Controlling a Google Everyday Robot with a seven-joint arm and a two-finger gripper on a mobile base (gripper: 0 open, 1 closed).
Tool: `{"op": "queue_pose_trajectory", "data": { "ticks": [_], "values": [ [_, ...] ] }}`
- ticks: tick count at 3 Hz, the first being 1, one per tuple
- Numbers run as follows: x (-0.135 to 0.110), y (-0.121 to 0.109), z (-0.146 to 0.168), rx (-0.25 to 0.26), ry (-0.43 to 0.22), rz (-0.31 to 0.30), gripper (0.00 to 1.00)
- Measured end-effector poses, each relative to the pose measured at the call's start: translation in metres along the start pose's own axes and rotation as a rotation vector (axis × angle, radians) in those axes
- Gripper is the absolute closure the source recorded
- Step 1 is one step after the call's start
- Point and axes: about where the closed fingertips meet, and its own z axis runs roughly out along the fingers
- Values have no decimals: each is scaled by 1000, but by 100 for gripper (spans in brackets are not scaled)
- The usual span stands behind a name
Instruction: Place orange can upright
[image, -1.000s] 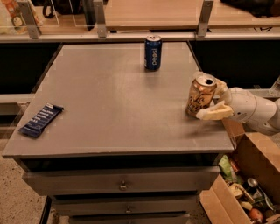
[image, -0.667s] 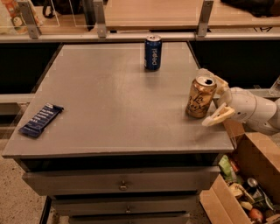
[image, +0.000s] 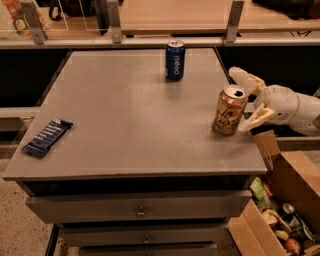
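Orange can (image: 230, 111) is standing upright on the table (image: 125, 115), at the right side, close to the right edge and nearer the near edge than the far one. Gripper (image: 250, 100) is sitting just to the right of it, past the table edge, fingers (image: 257, 116) spread wide and holding nothing. A second ago the near finger was lying across the can's front. Now it's swinging off to the right, tip just beside the can's lower side; I can't tell if it's brushing it. The can is looking a touch less tilted than before, open end up.

I'm reading that as release done and placement basically finished. What I'm left with is backing the arm away.

Edges: the can is sitting near the right rim, so any nudge from the left is risking a drop toward the cardboard box (image: 290, 190) below. I'm wanting to pull straight out right, away from the can.

Room: blue can (image: 175, 60) is standing well apart at the far edge and the dark snack packet (image: 47, 137) is lying at the near left, neither in the way.
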Motion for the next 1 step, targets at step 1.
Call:
{"op": "queue_pose_trajectory", "data": {
  "ticks": [1],
  "values": [
    [-2,-1,-1,1,-1,-2,0]
  ]
}}
